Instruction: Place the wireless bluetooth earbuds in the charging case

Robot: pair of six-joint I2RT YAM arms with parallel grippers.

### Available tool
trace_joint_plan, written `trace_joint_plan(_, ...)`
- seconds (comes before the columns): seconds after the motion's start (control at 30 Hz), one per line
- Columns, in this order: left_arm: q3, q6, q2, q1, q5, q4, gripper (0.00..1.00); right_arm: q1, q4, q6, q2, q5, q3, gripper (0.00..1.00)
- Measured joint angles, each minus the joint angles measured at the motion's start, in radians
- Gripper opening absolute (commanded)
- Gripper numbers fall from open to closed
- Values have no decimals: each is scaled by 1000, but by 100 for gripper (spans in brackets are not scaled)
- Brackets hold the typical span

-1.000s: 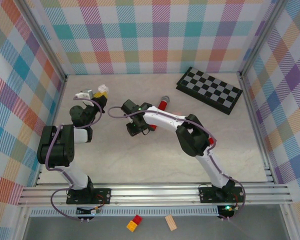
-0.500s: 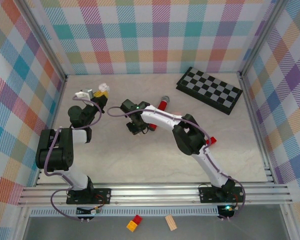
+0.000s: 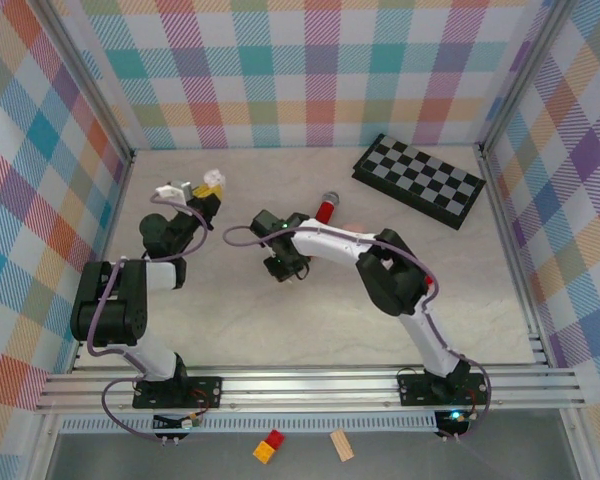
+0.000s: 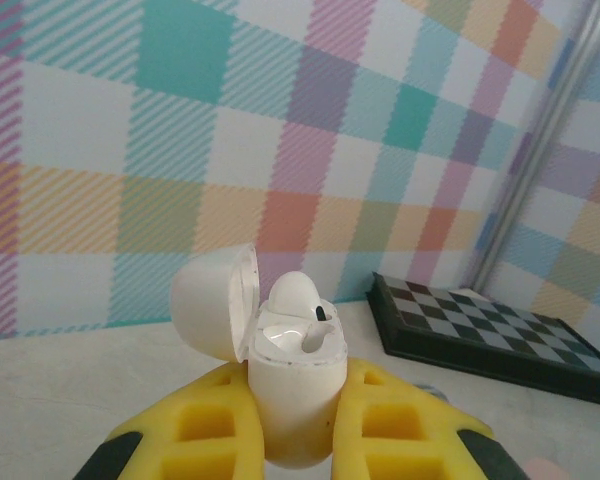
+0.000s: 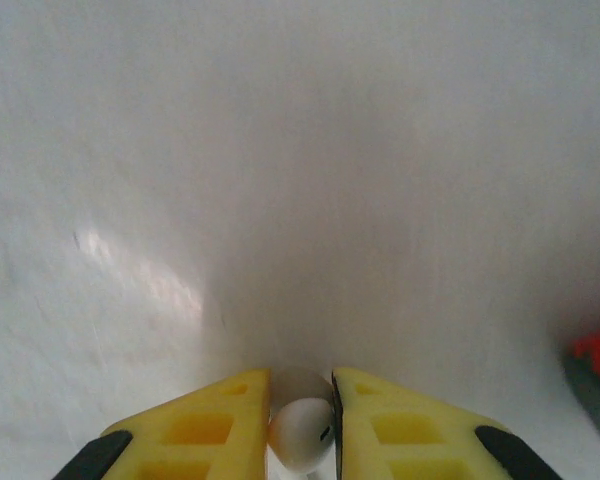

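Observation:
My left gripper (image 4: 295, 375) is shut on a white charging case (image 4: 292, 405), held upright above the table. Its lid (image 4: 212, 300) is flipped open to the left. One white earbud (image 4: 293, 298) sits in the case, and the slot beside it is empty. From above, this gripper (image 3: 208, 186) is at the back left. My right gripper (image 5: 301, 385) is still partly open around another white earbud (image 5: 302, 432), which is between the yellow fingers just over the pale tabletop. In the top view the right gripper (image 3: 285, 265) is mid-table, right of the case (image 3: 213, 177).
A folded chessboard (image 3: 418, 180) lies at the back right, also visible past the case (image 4: 490, 335). A red cylindrical microphone (image 3: 327, 207) lies behind the right gripper. Something red (image 5: 598, 350) shows at the right wrist view's edge. Plaid walls enclose three sides.
The right gripper has partly closed around the earbud and shifted a little right and toward the near edge. The left gripper has kept hold of the open case, almost still.

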State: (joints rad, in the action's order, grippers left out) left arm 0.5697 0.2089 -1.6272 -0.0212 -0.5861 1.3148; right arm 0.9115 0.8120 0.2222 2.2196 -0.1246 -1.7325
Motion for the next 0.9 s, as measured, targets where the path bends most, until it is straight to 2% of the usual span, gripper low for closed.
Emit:
trace_joint_plan(0.2,-32,-24,11,70,-6,-1,0,0,-80,34,-193,-23,308,23)
trace_joint_plan(0.4,-44,-45,14,124,-15,-2,0,0,-107,83,-344,-47,524,23)
trace_joint_plan(0.6,-84,-69,16,204,-42,0,0,0,-90,123,-441,-63,645,27)
trace_joint_plan(0.77,-126,-102,39,230,-53,-3,0,0,-71,137,-464,-74,664,36)
trace_joint_plan(0.9,-126,-126,50,230,-49,0,0,0,-17,139,-464,-76,616,46)
